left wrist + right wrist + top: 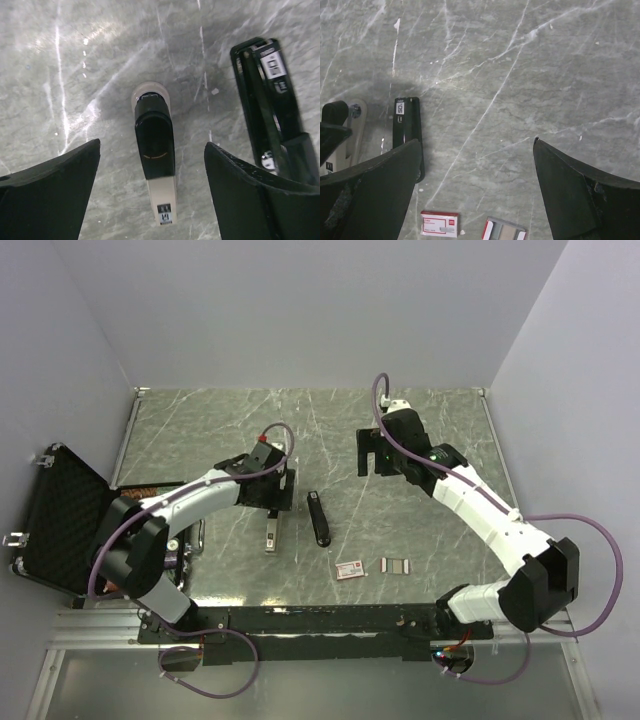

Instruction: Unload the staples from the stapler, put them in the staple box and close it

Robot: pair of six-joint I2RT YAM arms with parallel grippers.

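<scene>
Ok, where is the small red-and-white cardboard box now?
Top view: the small red-and-white cardboard box lies near the grey marble table's front edge, just left of the silvery-grey staple strips, right of the long black stapler.

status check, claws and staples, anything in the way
Left claw open over beige stapler; right claw open, hovering aside. Staples lying by red box. Black stapler beside, not blocking.
</scene>
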